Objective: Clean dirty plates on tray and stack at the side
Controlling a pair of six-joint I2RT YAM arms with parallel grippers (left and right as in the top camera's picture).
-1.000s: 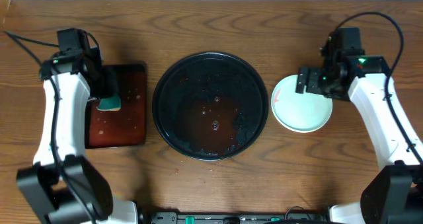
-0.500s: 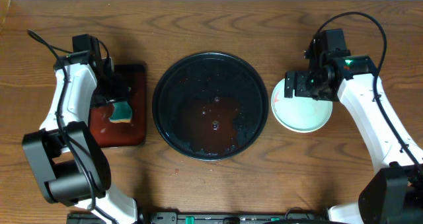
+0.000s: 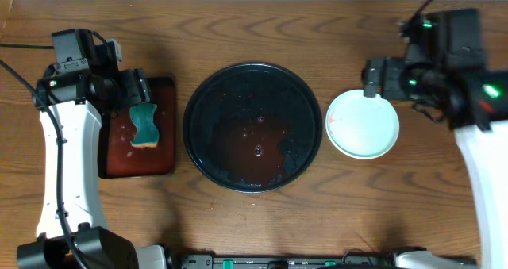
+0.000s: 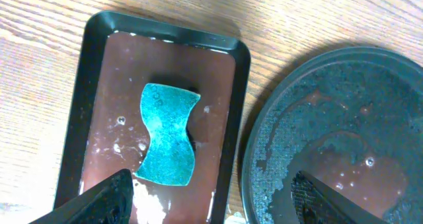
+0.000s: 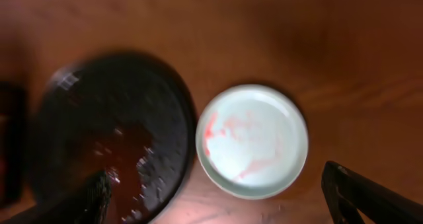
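From above, the round black tray (image 3: 238,82) sits in the middle of the worktop (image 3: 254,23). It is glossy and wet, with a reddish-brown pool toward its 6 o'clock side and droplets scattered about. At its 9 o'clock lies a smaller rectangular reddish tray (image 3: 163,154) with a teal sponge (image 3: 144,126) lying flat in it. The left pincer (image 3: 133,90) hangs over that tray's 12 o'clock edge, above the sponge and clear of it. At the round tray's 3 o'clock, just beside its rim, a pale mint plate (image 3: 363,124) rests on the wood with a red smear along its 9 o'clock side. I cannot tell whether other plates lie beneath it. The right pincer (image 3: 373,82) hovers at the plate's 12 o'clock edge.

The left wrist view looks straight down. The left pincer (image 4: 211,204) is spread wide and grasps nothing, with one dark finger at each lower corner. The sponge (image 4: 166,135) lies loose in the rectangular tray (image 4: 211,92) among white flecks of foam. The round black tray (image 4: 330,105) fills the 3 o'clock side, wet and speckled.

The right wrist view is blurred. The right pincer (image 5: 221,207) is likewise released and empty, its fingers far apart. The plate (image 5: 254,141) lies between and beyond them, smeared pink-red at its 9 o'clock. The round black tray (image 5: 99,118) sits close alongside.
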